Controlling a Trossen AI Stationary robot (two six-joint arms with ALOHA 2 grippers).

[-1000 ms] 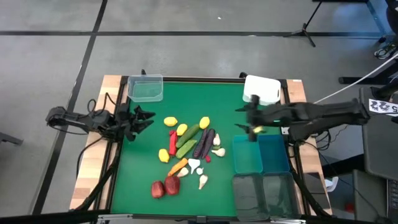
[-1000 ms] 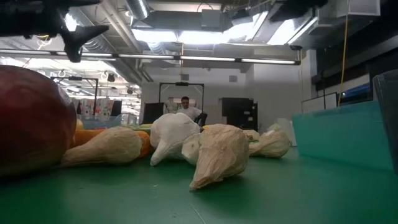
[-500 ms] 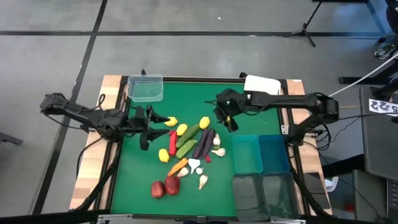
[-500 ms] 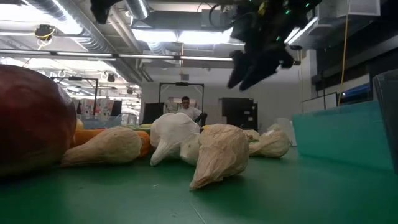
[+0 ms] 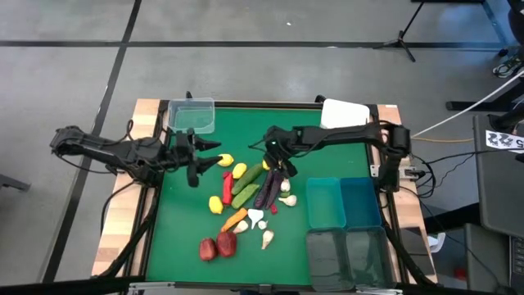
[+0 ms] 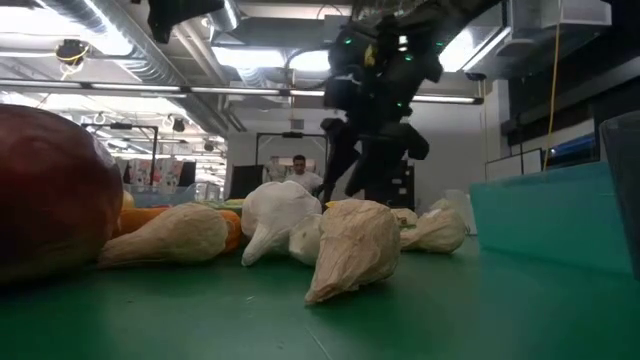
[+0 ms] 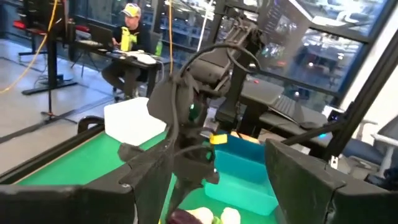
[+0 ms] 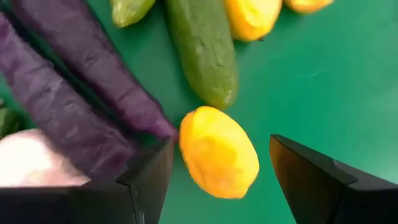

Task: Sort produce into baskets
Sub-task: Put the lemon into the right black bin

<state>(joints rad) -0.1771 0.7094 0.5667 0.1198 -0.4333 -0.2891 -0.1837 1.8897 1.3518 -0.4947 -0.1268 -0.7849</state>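
The produce lies heaped mid-table: lemons (image 5: pixel 239 170), cucumbers (image 5: pixel 250 174), eggplants (image 5: pixel 267 188), a carrot (image 5: pixel 234 220), garlic (image 5: pixel 256 217) and dark red round ones (image 5: pixel 217 246). My right gripper (image 5: pixel 277 164) slants down over the pile's far side, open. Its fingers stand on either side of one lemon (image 8: pixel 219 152) that rests on the mat beside the eggplants (image 8: pixel 74 112), without touching it. My left gripper (image 5: pixel 205 161) hovers left of the pile, open, with nothing between its fingers. The baskets stand at the table's edges.
A clear basket (image 5: pixel 191 115) stands at the far left and a white one (image 5: pixel 344 113) at the far right. Two teal baskets (image 5: pixel 325 203) and two dark ones (image 5: pixel 327 258) line the right near side. Bare green mat lies near left. A person sits in the room behind.
My right gripper has swung from above the teal baskets toward the table's left, sinking and tipping downward onto the pile's far side. My left gripper has risen and edged toward the pile. The produce has kept still.
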